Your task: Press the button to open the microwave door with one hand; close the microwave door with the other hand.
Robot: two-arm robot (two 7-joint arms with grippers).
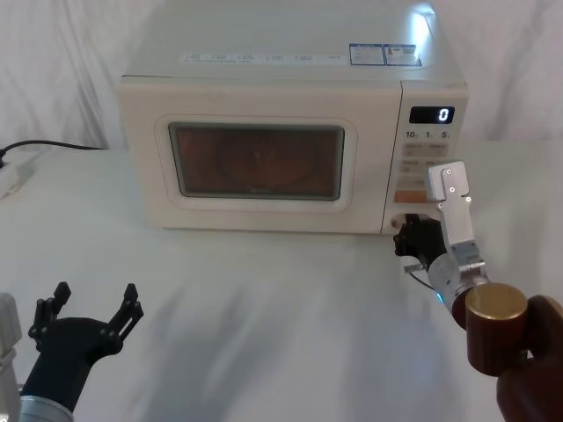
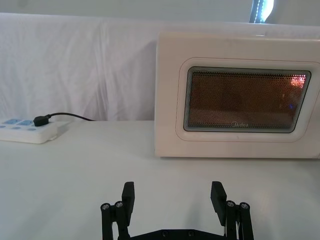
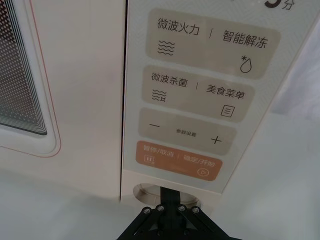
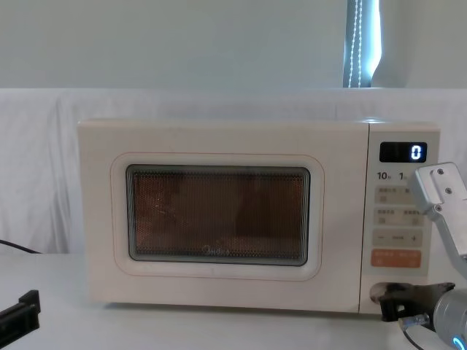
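The right gripper (image 1: 412, 237) sits with its narrowed tips against the button (image 3: 150, 191) at the foot of the microwave (image 1: 290, 97) keypad — fingers drawn together, holding nothing. Drifting up, it could catch the orange key (image 3: 178, 160) just above instead, leaving the microwave door (image 1: 259, 158) shut. The right arm reaches forward, low over the table (image 1: 264, 334); the left gripper (image 1: 92, 308) waits spread wide and empty, well back from the door.

Smooth cream plastic microwave (image 1: 264, 132), white cloth (image 1: 264, 334)
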